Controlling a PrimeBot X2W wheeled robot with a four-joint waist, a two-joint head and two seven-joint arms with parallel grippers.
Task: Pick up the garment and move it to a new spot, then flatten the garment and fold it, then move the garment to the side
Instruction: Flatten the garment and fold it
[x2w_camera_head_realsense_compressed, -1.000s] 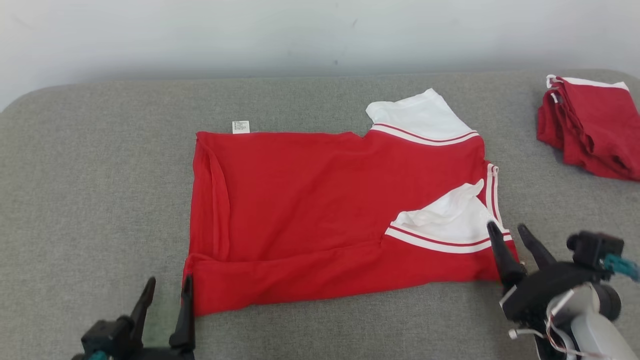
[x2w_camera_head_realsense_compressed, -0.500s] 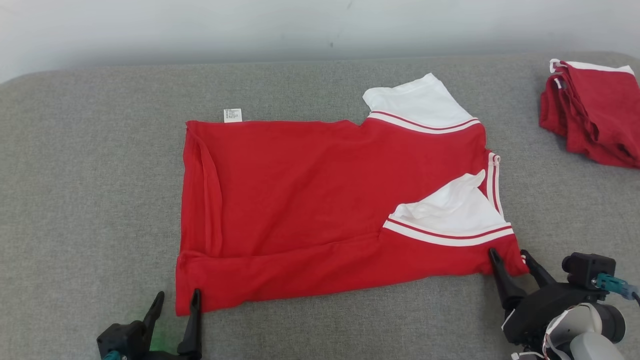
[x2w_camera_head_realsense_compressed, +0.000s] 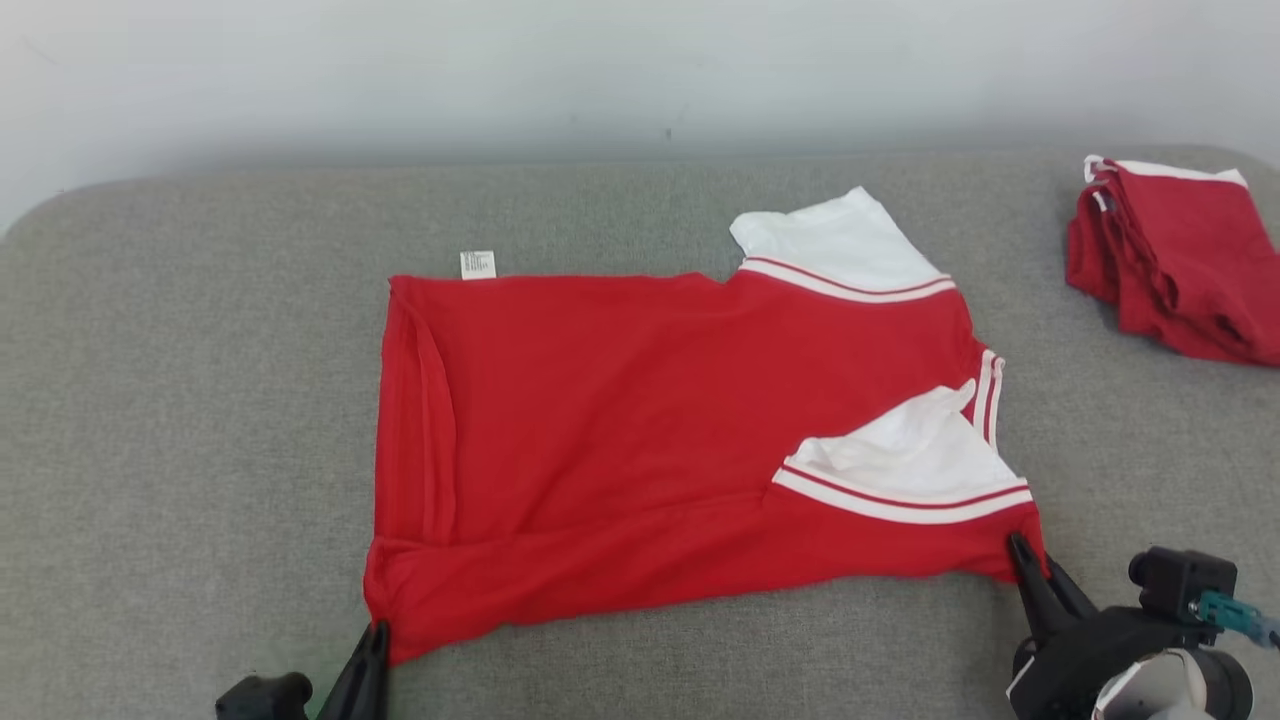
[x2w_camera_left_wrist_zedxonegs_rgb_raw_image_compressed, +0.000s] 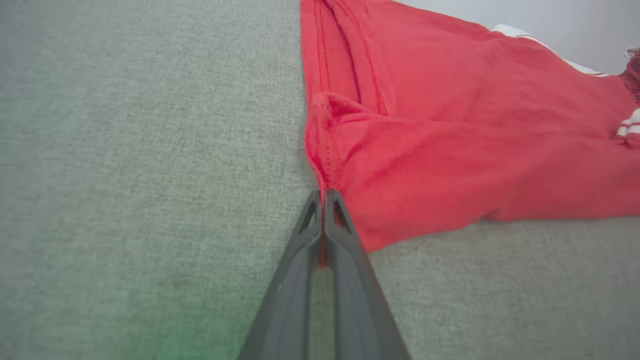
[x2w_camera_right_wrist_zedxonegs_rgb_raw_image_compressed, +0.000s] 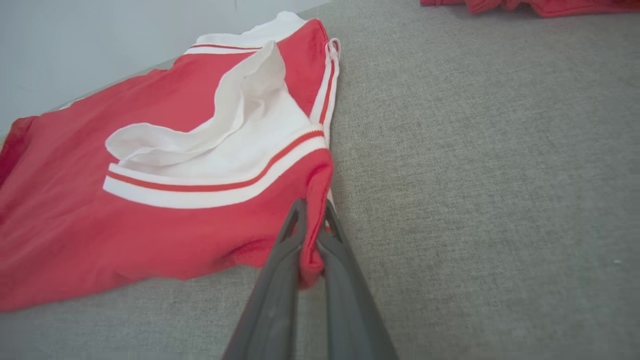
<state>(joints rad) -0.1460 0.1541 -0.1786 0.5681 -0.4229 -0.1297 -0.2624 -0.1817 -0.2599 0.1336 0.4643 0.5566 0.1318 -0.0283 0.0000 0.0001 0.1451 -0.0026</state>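
The red garment (x2w_camera_head_realsense_compressed: 650, 430) is laid flat on the grey surface (x2w_camera_head_realsense_compressed: 200, 400), well apart from the folded red pile (x2w_camera_head_realsense_compressed: 1180, 260). Its front corner farthest from the pile is pinched by the left gripper (x2w_camera_left_wrist_zedxonegs_rgb_raw_image_compressed: 324, 197), the corner toward the pile by the right gripper (x2w_camera_right_wrist_zedxonegs_rgb_raw_image_compressed: 312, 210).

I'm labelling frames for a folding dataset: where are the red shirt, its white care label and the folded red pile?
red shirt (x2w_camera_head_realsense_compressed: 620, 400), head view, middle of its red body.
care label (x2w_camera_head_realsense_compressed: 478, 265), head view, centre of the tag.
folded red pile (x2w_camera_head_realsense_compressed: 1190, 260), head view, its top layer.
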